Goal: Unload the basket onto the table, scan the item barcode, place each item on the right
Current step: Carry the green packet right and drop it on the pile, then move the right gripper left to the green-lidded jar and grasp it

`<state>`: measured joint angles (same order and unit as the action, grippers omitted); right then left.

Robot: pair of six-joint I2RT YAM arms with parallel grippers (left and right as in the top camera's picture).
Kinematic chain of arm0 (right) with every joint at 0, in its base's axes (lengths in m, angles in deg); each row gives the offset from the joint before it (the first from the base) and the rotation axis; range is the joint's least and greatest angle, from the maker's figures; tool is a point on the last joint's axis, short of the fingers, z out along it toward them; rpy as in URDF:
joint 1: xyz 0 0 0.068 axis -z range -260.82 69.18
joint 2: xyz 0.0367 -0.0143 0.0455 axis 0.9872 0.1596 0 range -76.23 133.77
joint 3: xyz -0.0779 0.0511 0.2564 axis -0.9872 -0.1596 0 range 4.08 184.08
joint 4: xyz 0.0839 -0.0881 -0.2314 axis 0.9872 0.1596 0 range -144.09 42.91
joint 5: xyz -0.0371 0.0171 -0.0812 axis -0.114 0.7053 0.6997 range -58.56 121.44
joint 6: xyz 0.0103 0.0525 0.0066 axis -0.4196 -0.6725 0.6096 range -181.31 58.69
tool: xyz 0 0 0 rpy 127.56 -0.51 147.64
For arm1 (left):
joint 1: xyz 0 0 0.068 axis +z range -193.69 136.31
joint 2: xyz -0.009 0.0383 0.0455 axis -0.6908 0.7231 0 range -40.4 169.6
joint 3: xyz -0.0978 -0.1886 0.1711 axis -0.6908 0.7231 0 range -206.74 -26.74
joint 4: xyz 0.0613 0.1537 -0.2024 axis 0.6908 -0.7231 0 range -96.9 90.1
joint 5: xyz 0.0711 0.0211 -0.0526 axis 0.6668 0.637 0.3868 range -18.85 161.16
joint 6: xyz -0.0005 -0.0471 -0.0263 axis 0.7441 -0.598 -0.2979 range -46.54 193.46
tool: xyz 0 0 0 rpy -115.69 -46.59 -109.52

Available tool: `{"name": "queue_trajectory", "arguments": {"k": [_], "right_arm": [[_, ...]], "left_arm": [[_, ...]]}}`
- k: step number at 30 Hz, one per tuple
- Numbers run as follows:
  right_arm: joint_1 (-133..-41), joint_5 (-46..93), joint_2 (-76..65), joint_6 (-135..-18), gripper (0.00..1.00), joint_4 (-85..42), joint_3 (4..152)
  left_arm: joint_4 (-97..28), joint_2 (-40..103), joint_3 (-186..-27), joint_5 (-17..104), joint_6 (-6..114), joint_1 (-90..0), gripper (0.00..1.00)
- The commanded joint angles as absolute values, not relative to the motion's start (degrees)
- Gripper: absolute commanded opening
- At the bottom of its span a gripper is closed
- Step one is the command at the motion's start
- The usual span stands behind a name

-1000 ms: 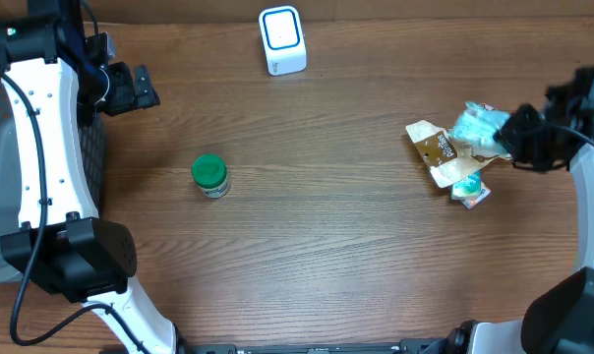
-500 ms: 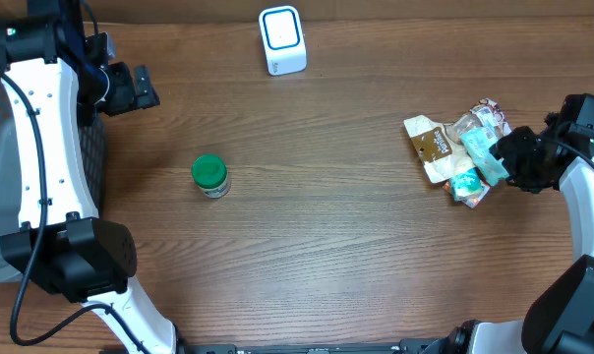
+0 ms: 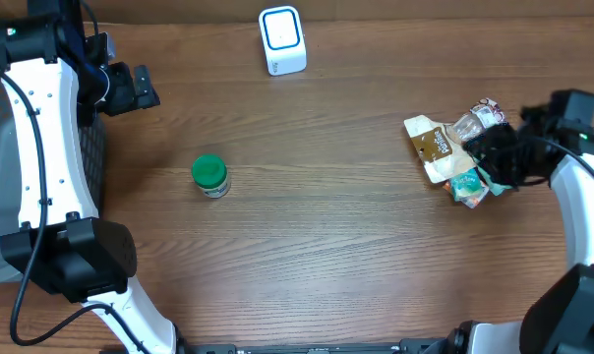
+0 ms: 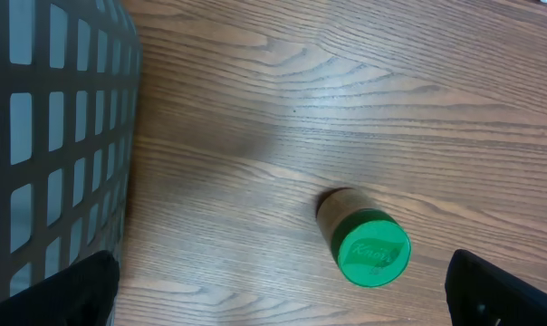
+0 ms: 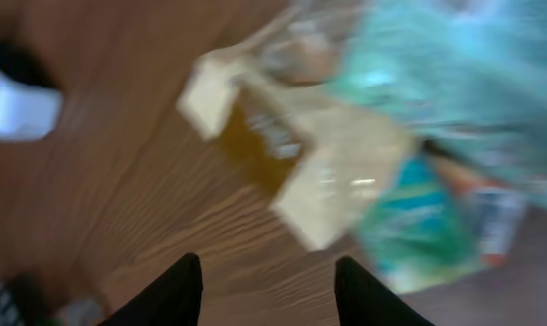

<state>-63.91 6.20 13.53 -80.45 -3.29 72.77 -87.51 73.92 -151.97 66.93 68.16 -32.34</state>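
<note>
A white barcode scanner with a blue-ringed face stands at the table's back edge. At the right lies a heap of snack packets: a brown-and-cream one, a clear one and teal ones. My right gripper hovers over the heap's right side, open, with nothing between its fingers; the wrist view is blurred by motion. A green-lidded jar stands left of centre. My left gripper is wide open at the far left, above and left of the jar.
A dark mesh basket stands along the table's left edge, beside the left arm. Bare wood lies between the jar and the packets. The scanner shows as a blur at the left of the right wrist view.
My right gripper came down onto the heap with a teal packet, opened and let it go. It has since shifted slightly left over the pile. The left arm has not moved.
</note>
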Motion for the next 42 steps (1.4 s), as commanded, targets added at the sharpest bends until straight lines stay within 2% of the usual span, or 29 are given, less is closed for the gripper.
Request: {"name": "queue_trajectory", "arguments": {"k": [1,5,9,11,19,26,28,35,42], "right_arm": [[-70.62,-1.93,11.13,-77.34,0.52,-4.4,75.11],[-81.94,-0.81,11.48,-77.32,0.68,-8.68,75.09],[-90.47,6.75,11.76,-80.21,0.86,-11.79,74.93],[-93.7,8.96,12.55,-83.14,0.89,-12.66,74.91],[-106.42,8.89,18.64,-84.99,0.91,-24.01,74.91],[-118.55,9.77,25.77,-79.81,1.0,-39.98,74.98],[-121.11,12.08,27.65,-78.59,1.0,-43.17,75.0],[-128.48,22.14,33.25,-71.16,1.0,-50.91,75.0],[-131.6,25.44,39.47,-70.18,1.0,-60.24,75.0]], "left_arm": [[-87.45,72.42,-152.15,67.14,69.65,-32.1,1.0],[-87.45,72.42,-152.15,67.14,69.65,-32.1,0.99],[-87.45,72.42,-152.15,67.14,69.65,-32.1,0.99],[-87.45,72.42,-152.15,67.14,69.65,-32.1,1.0],[-87.45,72.42,-152.15,67.14,69.65,-32.1,0.99],[-87.45,72.42,-152.15,67.14,69.65,-32.1,1.0],[-87.45,72.42,-152.15,67.14,69.65,-32.1,1.0],[-87.45,72.42,-152.15,67.14,69.65,-32.1,1.0],[-87.45,72.42,-152.15,67.14,69.65,-32.1,1.0]]}}
